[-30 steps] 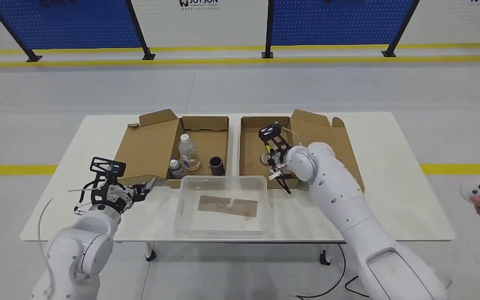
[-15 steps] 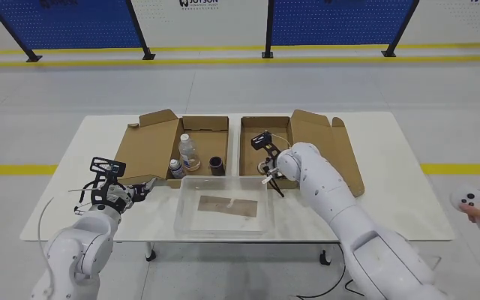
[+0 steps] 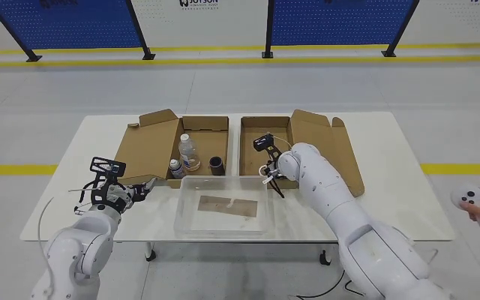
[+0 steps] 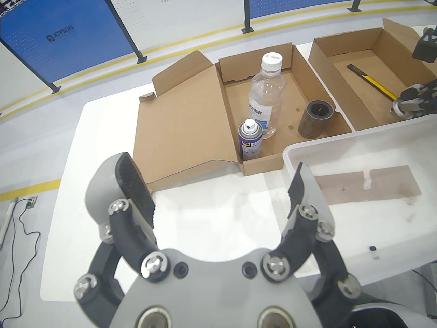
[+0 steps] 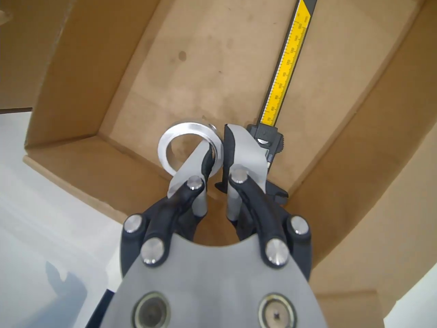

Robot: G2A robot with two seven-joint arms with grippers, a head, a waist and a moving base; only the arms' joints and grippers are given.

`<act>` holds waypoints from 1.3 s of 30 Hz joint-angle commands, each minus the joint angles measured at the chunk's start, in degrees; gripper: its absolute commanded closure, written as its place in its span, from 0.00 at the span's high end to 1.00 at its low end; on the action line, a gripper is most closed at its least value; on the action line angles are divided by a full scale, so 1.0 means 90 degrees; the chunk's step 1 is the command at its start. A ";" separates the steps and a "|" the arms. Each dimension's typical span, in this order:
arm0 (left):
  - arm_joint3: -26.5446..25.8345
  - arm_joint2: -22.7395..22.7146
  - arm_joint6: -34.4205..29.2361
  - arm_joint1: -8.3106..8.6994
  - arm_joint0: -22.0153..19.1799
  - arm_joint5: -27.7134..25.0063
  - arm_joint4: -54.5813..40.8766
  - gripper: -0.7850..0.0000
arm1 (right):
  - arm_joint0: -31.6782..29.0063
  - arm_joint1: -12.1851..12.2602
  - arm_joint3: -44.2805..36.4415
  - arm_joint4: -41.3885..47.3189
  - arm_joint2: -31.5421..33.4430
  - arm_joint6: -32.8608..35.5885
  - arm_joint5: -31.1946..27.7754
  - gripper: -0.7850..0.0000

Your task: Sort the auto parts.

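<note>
A white worktop [image 3: 401,169] stands on a grey floor with yellow lines, blue screens behind it. It carries two open cardboard boxes side by side and a clear bin [image 3: 182,210] in front of them. The left arm is folded low at the near left corner, its left pincer [image 4: 211,168] spread wide above bare worktop and aimed toward the boxes. The left box [image 3: 202,124] holds a water bottle [image 4: 268,100], a spray can [image 4: 251,139] and a black cylinder [image 4: 315,119], all upright. The right arm bends at the elbow and angles its wrist down over the near edge of the right box [image 3: 262,124]. The right pincer [image 5: 218,145] is slightly open around the wall of a metal ring [image 5: 187,126], one finger inside the hole and one outside. The ring sits just inside the box's near wall, beside the head of a yellow-scaled caliper [image 5: 288,56] lying on the box floor.
</note>
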 commanded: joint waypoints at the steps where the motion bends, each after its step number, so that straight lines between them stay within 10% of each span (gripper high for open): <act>1: 0.0000 0.0000 0.0000 0.0000 0.0000 0.0000 0.0000 1.00 | 0.0043 -0.0008 0.0048 0.0011 0.0011 -0.0039 -0.0021 0.20; 11: 0.0000 0.0000 0.0000 0.0000 0.0000 0.0000 0.0000 1.00 | 0.0161 0.0041 0.0026 0.0106 0.0181 -0.0484 -0.0087 0.46; 12: 0.0000 0.0000 0.0000 0.0000 0.0000 0.0000 0.0000 1.00 | 0.0167 0.0063 -0.0007 0.0124 0.0229 -0.0579 -0.0002 0.86; 13: 0.0000 0.0000 0.0000 0.0000 0.0000 0.0000 0.0000 1.00 | 0.0163 0.0088 -0.0070 0.0136 0.0275 -0.0680 0.0043 1.00; 23: 0.0000 0.0000 0.0000 0.0000 0.0000 0.0000 0.0000 1.00 | -0.0654 0.0639 -0.1738 0.0410 0.1259 -0.1814 0.0097 1.00; 39: 0.0000 0.0000 0.0000 0.0000 0.0000 0.0000 0.0000 1.00 | -0.5191 0.1649 -0.8001 0.0326 0.4166 -0.1535 -0.0169 1.00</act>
